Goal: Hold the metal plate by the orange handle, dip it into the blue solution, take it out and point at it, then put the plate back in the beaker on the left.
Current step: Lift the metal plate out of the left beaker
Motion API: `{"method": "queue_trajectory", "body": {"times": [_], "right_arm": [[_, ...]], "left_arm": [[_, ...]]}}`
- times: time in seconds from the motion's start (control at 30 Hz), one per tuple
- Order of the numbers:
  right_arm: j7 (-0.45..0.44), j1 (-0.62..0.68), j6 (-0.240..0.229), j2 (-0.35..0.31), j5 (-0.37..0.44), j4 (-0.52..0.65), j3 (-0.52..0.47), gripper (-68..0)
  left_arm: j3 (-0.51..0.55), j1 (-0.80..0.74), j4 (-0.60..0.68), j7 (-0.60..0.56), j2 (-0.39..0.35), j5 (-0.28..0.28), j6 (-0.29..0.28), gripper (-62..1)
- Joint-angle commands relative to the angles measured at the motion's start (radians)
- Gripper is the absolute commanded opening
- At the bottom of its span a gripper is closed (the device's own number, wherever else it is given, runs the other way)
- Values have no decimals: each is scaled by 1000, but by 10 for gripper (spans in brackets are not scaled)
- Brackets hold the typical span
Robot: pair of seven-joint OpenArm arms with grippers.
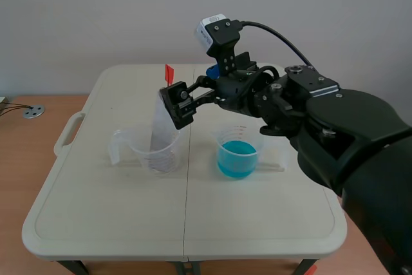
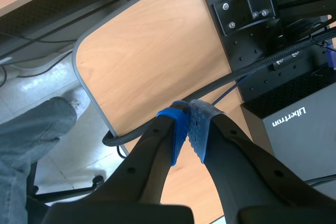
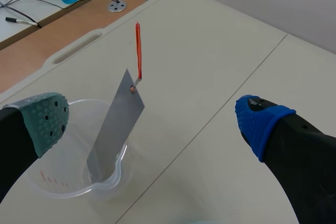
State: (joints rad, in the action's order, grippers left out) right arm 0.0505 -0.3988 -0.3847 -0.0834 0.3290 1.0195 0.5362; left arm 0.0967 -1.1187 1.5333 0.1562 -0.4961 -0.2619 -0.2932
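Plate (image 1: 159,123) stands tilted in the clear beaker (image 1: 138,147) on the tabletop (image 1: 193,223), orange handle (image 1: 168,74) sticking up at 12 o'clock; the beaker of blue solution (image 1: 237,154) sits at 3 o'clock from it, apart. Right pincer (image 3: 155,124) is wide open, plate ahead between its fingers, untouched. Left pincer (image 2: 190,129) is closed, pads pressed together on nothing, over a wooden surface (image 2: 157,51).

A cream folding table (image 1: 193,223) stands on a light wooden surface (image 1: 26,159), with a plain pale grey wall (image 1: 96,11) behind it
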Motion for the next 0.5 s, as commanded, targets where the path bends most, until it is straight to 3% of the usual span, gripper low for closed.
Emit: {"method": "queue_trajectory", "body": {"times": [0.0,0.47], "right_arm": [[-16,-48,-1,19,10,-2,10,-12],[-46,-156,-1,108,10,-175,54,-12]], "left_arm": [[-2,-5,17,-8,2,-7,-9,-593],[-1,-5,17,-6,2,-6,-9,-593]]}}
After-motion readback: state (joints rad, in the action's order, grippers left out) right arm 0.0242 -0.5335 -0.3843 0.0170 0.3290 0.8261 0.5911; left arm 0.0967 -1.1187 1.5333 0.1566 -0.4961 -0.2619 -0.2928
